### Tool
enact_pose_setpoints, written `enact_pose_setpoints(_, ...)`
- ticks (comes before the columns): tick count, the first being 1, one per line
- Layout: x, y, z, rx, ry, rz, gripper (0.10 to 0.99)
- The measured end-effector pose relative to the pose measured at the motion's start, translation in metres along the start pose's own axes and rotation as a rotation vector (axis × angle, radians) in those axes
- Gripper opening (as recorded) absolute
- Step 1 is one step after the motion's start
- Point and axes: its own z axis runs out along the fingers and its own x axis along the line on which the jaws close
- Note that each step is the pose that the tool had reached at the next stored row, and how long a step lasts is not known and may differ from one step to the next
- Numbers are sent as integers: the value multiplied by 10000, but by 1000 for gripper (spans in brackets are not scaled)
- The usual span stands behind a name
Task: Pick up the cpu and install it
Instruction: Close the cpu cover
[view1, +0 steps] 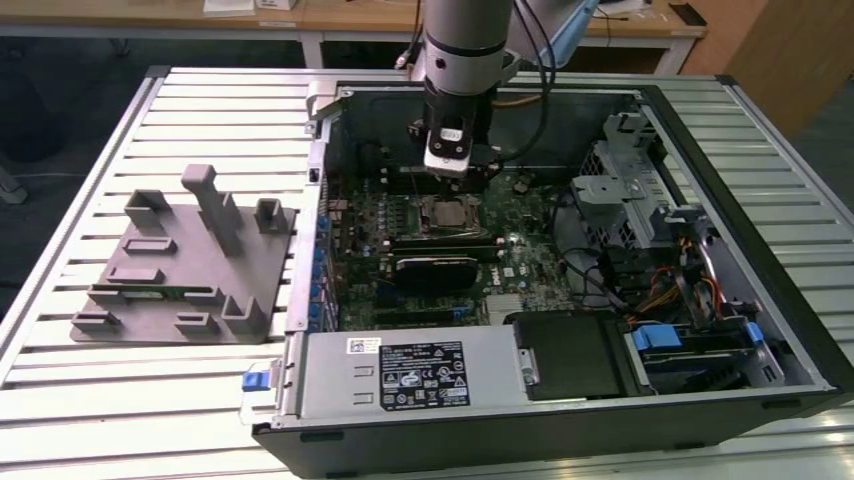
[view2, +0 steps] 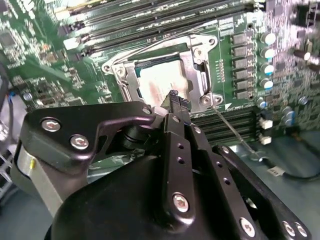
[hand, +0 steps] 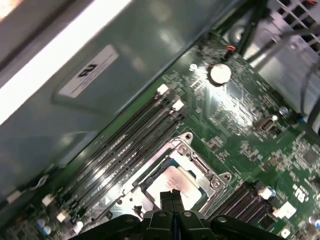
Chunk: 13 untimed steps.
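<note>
In the exterior view the gripper (view1: 449, 172) hangs at upper centre, inside the open computer case (view1: 790, 330) on the slatted tabletop (view1: 80, 130), just above the motherboard socket (view1: 451, 215). In the second wrist view the fingers (view2: 174, 100) are pressed together, pinching nothing. The cpu (view2: 157, 82) lies in the socket just past their tips, and the first wrist view agrees.

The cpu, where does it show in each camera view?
Exterior view: cpu mid-motherboard, beneath the arm.
Second wrist view: cpu just past the claw tip.
First wrist view: cpu just beyond the claw.
Shared landmark: the metal socket frame around it.
</note>
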Motion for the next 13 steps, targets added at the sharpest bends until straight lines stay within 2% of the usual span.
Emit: enact_pose_setpoints(13,0,-1,8,22,83,-2369,106)
